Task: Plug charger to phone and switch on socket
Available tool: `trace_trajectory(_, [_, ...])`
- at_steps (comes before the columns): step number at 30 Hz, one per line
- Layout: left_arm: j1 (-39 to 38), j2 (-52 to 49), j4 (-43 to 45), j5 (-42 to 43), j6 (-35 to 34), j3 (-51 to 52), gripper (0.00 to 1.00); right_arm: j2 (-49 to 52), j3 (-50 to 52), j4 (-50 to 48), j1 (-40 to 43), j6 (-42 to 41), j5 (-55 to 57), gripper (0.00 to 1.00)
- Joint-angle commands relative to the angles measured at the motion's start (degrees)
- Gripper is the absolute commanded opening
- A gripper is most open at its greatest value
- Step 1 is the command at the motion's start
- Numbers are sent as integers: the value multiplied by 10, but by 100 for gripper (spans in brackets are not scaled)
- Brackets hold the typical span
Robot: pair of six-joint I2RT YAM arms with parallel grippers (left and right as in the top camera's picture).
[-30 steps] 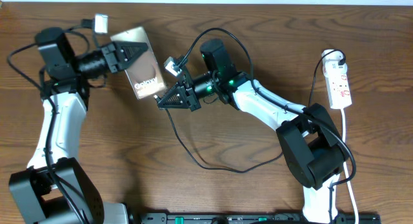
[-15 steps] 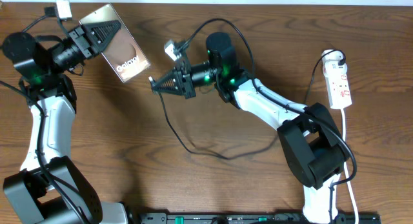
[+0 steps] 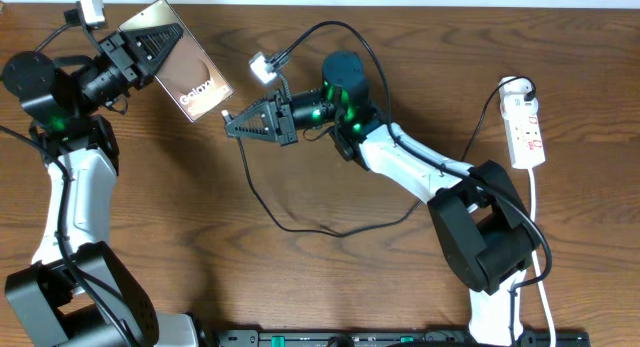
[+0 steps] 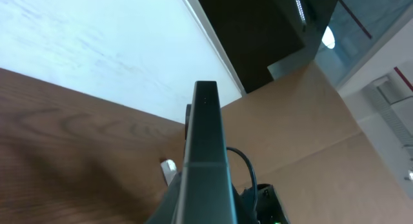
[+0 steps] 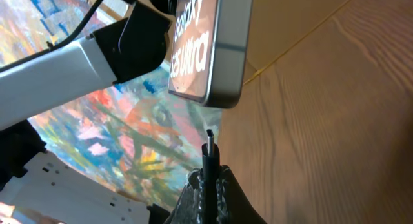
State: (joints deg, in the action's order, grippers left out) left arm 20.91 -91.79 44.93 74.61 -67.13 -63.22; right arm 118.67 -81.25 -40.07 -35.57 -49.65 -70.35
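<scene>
- The right gripper is closed on the charger. Its silver plug tip points at the phone's lower edge, just short of touching.
- The phone is bronze-grey, with white lettering "Galaxy" and "Ultra".
- The left gripper is clamped on the phone's far end and holds it tilted.
- The socket, white with red marks, lies on the table, well apart at the right.

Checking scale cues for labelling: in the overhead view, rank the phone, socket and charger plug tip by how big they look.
1. phone: largest, though it is held up nearer the camera, which may inflate it.
2. socket.
3. charger plug tip: barely a speck.
</scene>
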Motion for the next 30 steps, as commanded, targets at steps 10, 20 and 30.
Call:
trace_trajectory(10, [0, 4, 77, 45, -11, -8, 7, -2, -6, -40, -4, -9, -63, 1])
trace_trajectory(20, [-5, 4, 76, 46, -32, -8, 7, -2, -6, -43, -5, 4, -63, 1])
trace_trajectory(30, [-33, 4, 75, 18, -45, -8, 8, -2, -6, -43, -5, 11, -50, 1])
